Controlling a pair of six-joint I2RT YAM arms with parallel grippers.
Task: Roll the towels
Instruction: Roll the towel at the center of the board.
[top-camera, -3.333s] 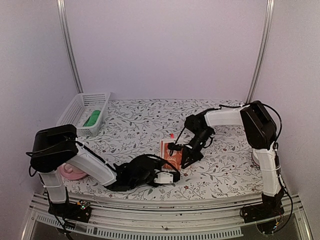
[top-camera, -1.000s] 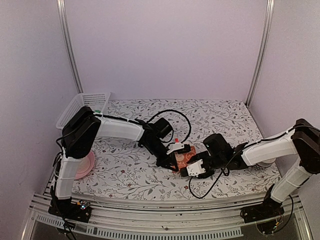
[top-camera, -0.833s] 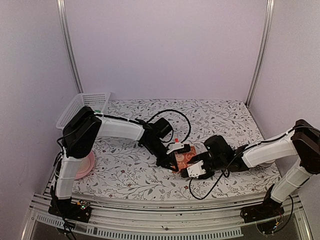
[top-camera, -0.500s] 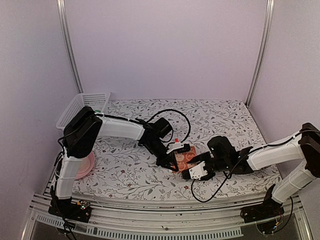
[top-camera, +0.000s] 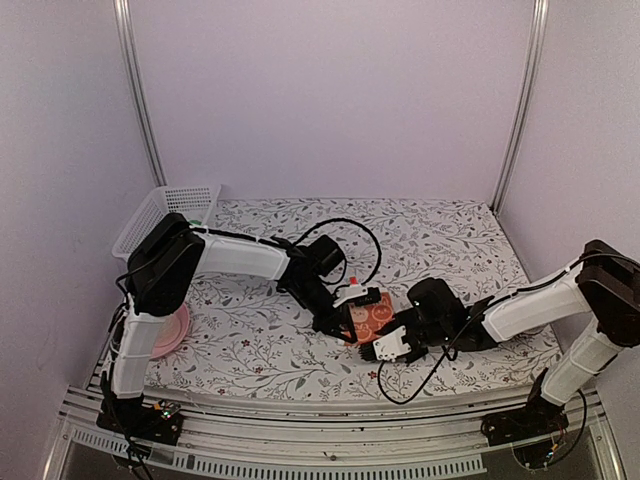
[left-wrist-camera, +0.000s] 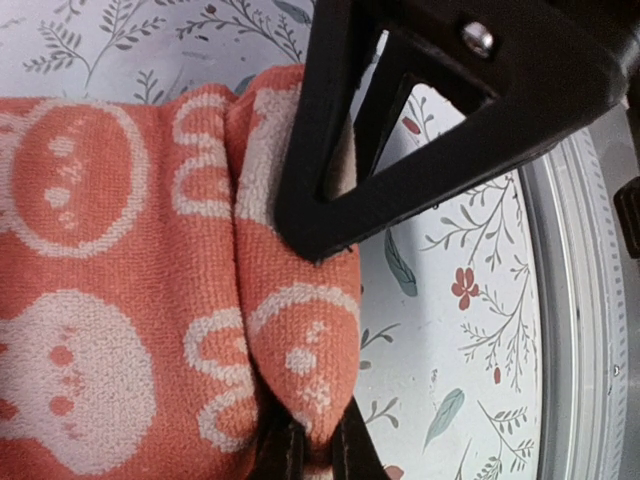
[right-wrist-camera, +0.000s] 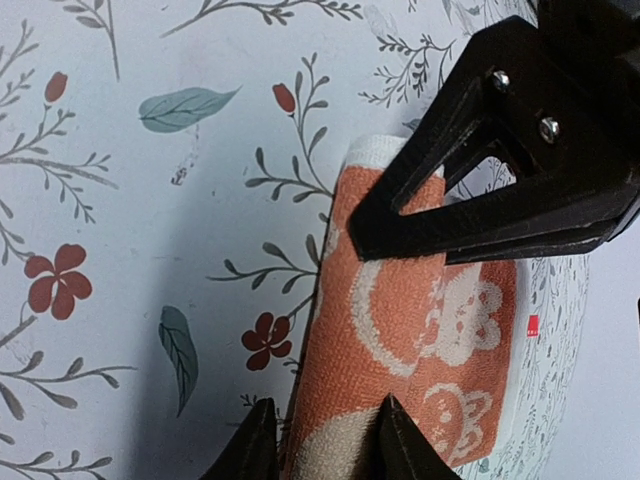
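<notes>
Standing back-left, basket (top-camera: 160, 207) (contents hidden), towel (left-wrist-camera: 120, 300) pinched

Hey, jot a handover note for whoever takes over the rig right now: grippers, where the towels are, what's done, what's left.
Left gripper: shut on a fold of the orange towel.
Right gripper: fingers either side of that towel's end; firm grip unclear.
Orange towel: on the table, bunched into a thick fold, not a finished roll.
Green towel: only a sliver shows in the white basket; its state can't be judged.
Left to do: finish the orange roll, then check the green one.
</notes>
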